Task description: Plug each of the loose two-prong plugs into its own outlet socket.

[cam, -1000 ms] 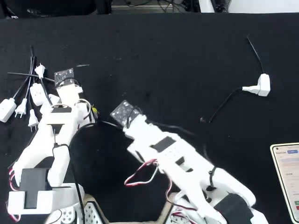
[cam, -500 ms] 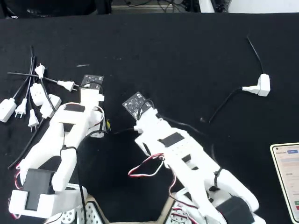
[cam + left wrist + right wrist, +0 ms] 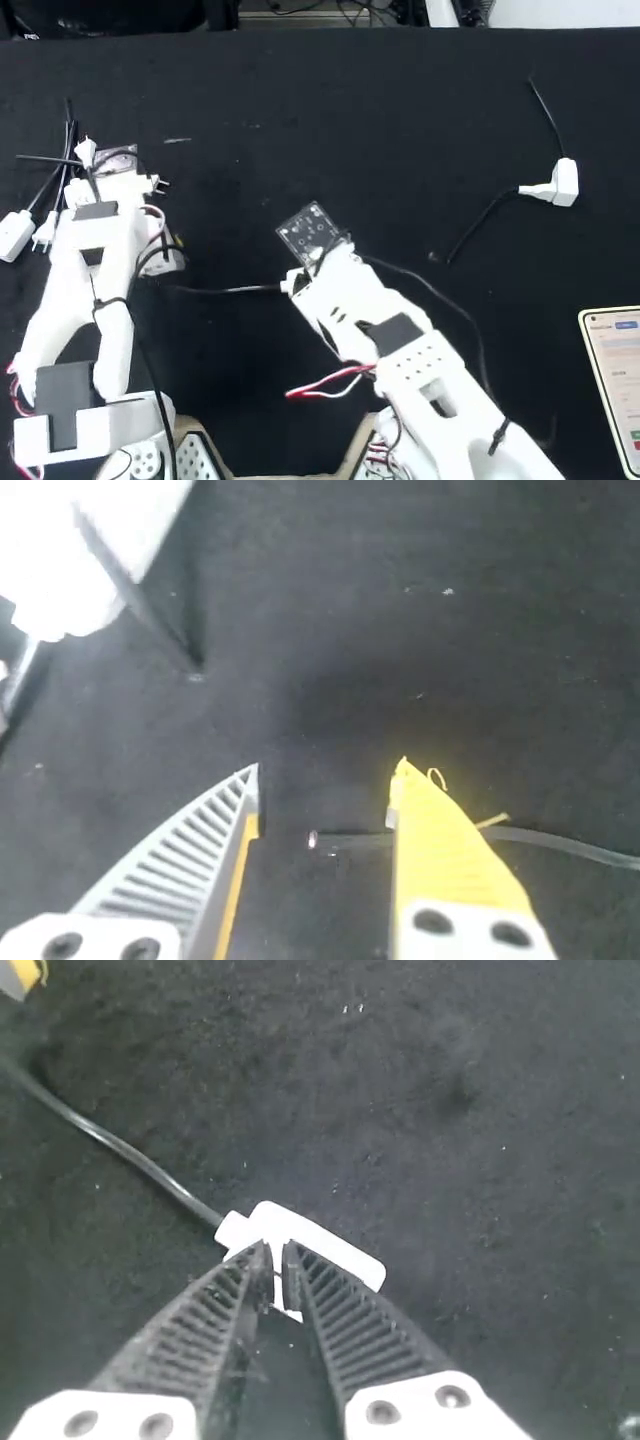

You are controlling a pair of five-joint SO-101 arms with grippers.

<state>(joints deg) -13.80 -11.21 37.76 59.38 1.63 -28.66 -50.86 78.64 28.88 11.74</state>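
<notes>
1. Two arms at the black table (image 3: 400, 100). My left arm (image 3: 85, 270) stands at the table's left side, its wrist over the heap of loose plugs (image 3: 45, 232). A white socket block (image 3: 14, 234) and tangled black cords lie in the same heap.
2. Left gripper (image 3: 325, 772): fingers spread wide, one grey and ribbed (image 3: 205, 845), one yellow (image 3: 440, 845), gripping nothing. The end of a thin black cord (image 3: 345, 840) lies on the table in the gap and reaches the yellow finger's inner edge. A blurred white body (image 3: 80, 550) sits at the view's upper left corner, well away from the tips; I cannot tell whether it is a plug or a socket.
3. Right arm (image 3: 400, 340): mid-table, well apart from the heap.
4. Right gripper (image 3: 276, 1258): fingers pressed nearly together, pinching a white plug (image 3: 325, 1252) by a narrow part at its middle. The plug is held a little above the table. Its black lead (image 3: 110, 1145) runs off across the cloth.
5. Far right: a white plug-and-socket pair (image 3: 558, 184), the two pieces touching, well away from both arms. I cannot tell whether they are fully seated.
6. A phone (image 3: 612, 380) lies at the table's right edge.
</notes>
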